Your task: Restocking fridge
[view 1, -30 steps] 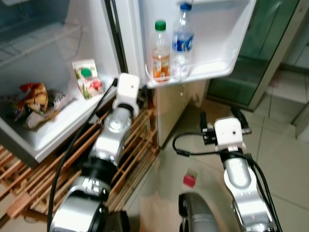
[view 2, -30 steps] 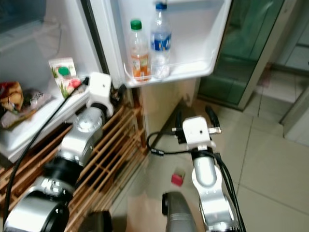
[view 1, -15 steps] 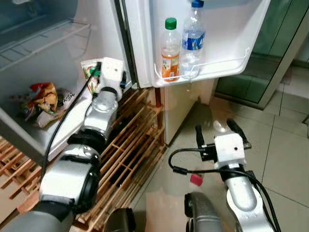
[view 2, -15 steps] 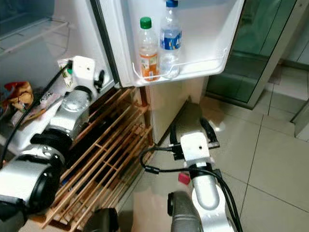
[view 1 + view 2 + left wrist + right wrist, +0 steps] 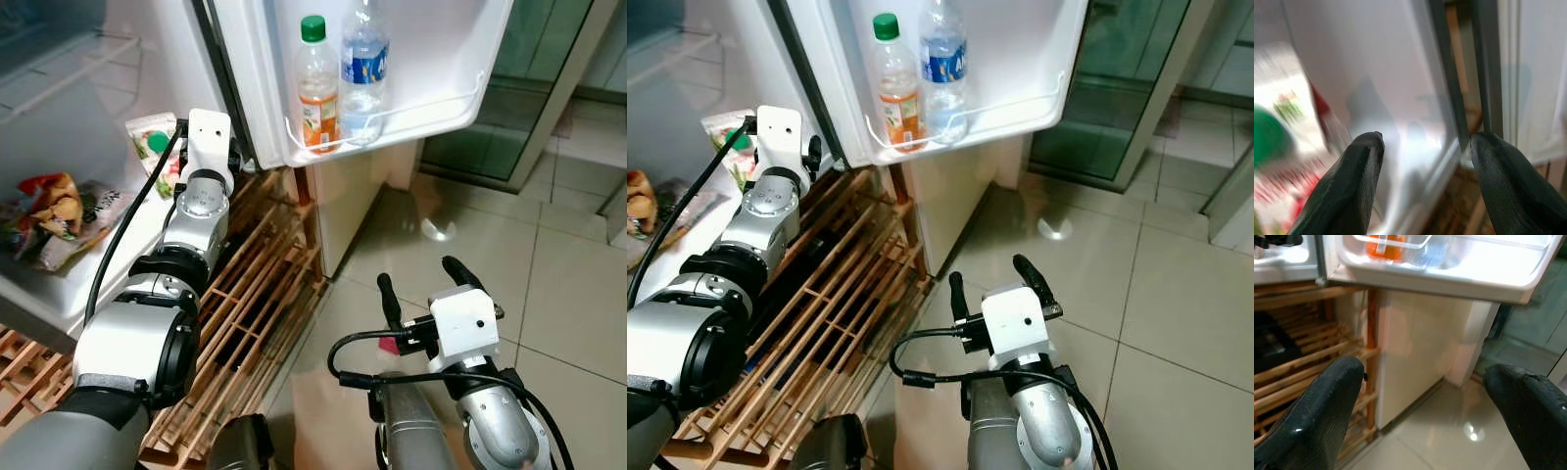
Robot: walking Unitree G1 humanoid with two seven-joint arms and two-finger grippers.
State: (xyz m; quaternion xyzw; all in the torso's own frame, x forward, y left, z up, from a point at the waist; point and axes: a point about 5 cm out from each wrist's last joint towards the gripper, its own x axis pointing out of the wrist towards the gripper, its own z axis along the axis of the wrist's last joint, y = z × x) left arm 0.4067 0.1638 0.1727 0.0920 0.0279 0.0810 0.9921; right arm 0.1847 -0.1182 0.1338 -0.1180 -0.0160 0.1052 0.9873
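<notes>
Tiled floor (image 5: 568, 274) is lying under the open fridge door (image 5: 421, 59). Blurring the green-capped carton (image 5: 1273, 147), the left gripper (image 5: 1422, 147) is gaping empty beside it; the right gripper (image 5: 423, 284) is hovering unclenched.

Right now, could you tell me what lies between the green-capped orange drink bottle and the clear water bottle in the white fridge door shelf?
Nothing: in the left eye view the orange drink bottle and water bottle stand side by side on the door shelf.

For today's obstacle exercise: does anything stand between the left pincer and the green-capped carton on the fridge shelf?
Nothing visible does. The left pincer is open at the front edge of the fridge shelf, and the green-capped carton stands just beyond it. The open door with its bottles lies off to the right, clear of that path.
</notes>
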